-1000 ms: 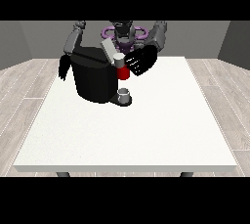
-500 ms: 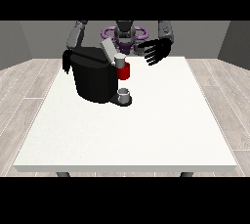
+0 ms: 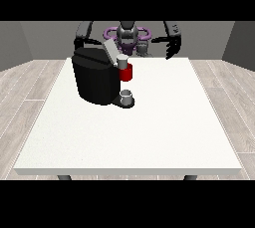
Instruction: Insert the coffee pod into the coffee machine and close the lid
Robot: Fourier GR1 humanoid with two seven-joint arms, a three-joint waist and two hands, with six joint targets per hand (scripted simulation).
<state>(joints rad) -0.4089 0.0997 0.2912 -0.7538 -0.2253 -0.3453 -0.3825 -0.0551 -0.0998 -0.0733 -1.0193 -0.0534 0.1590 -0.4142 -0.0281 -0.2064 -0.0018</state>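
The coffee machine (image 3: 97, 78) stands on the table (image 3: 149, 132), its lid (image 3: 110, 51) tilted up, probably awaiting closing. The hand at the view's right (image 3: 172, 49) hangs well right of the machine, holding nothing, fingers relaxed. The other hand's state cannot be told.

grey-headed robot (image 3: 127, 33) with purple shoulder rings, grey arms, black fingers (image 3: 171, 50).

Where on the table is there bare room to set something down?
The whole near half of the white table is bare, as is the stretch at the view's right, beside the coffee machine. It is crowded at the far left, around the machine, its red pod holder and the small cup.
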